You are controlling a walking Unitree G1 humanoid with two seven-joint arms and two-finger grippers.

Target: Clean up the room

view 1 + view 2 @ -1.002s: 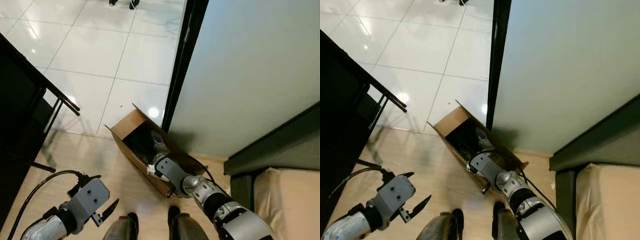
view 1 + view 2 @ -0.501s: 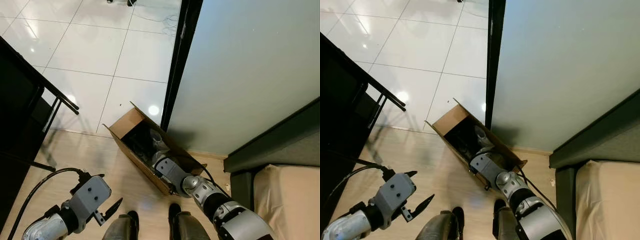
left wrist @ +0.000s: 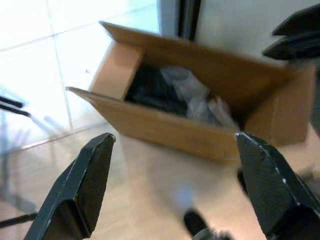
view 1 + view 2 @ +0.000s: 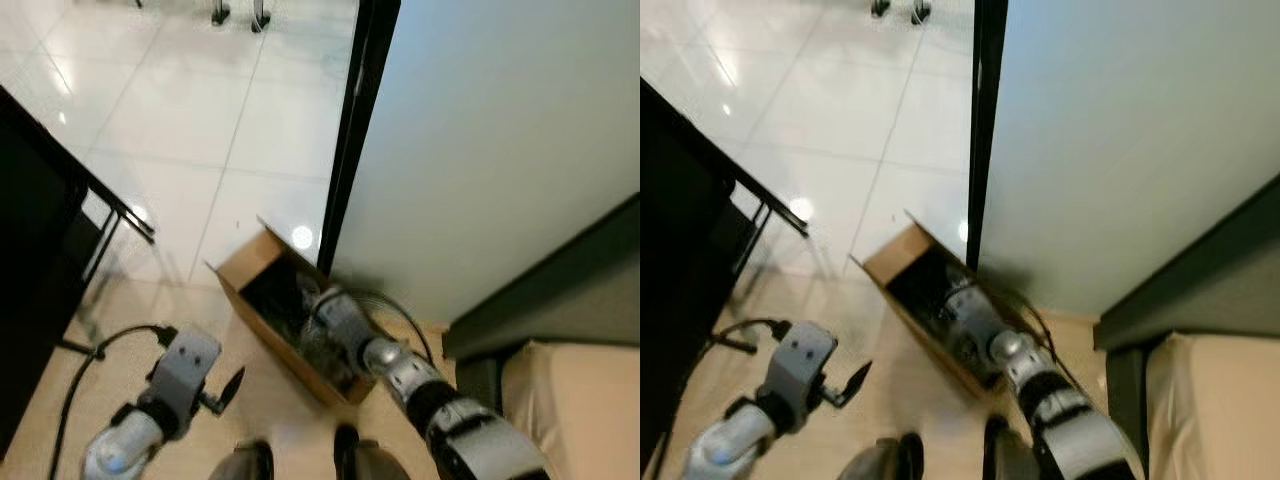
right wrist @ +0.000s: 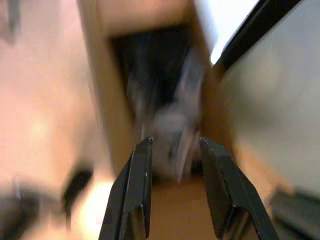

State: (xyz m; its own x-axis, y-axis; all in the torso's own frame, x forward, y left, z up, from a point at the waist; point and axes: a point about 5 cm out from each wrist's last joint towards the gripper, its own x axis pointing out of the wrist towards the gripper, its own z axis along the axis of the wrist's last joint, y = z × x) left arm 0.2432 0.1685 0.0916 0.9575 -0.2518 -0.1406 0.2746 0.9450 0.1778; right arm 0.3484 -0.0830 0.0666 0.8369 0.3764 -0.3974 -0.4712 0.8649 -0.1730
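Starting at the bottom of the frame, the robot's feet point(image 4: 300, 462) stand on the wooden floor point(image 4: 130, 330); at lower left the left pincer point(image 4: 222, 390) hangs over that floor with its fingers spread wide and nothing between them, just beside the box; at centre the cardboard box point(image 4: 240, 268) lies open against the base of the wall point(image 4: 500, 150), holding dark and pale crumpled rubbish point(image 3: 187, 97); the right pincer point(image 5: 172, 192) hangs above the box mouth, its fingers a little apart, and the blur hides whether anything sits between them, though none looks gripped; beyond, at upper left, pale tiles point(image 4: 170, 130) run past a dark door frame point(image 4: 355, 130), with a black surface point(image 4: 40, 250) at the left edge and a bed point(image 4: 570, 410) at lower right. The drop looks about done; the risk, I judge, is in moving away; a finger catching a flap or the rubbish could drag the light box or pull a piece back onto the floor; the loose cable by the right arm could snag the box rim too.
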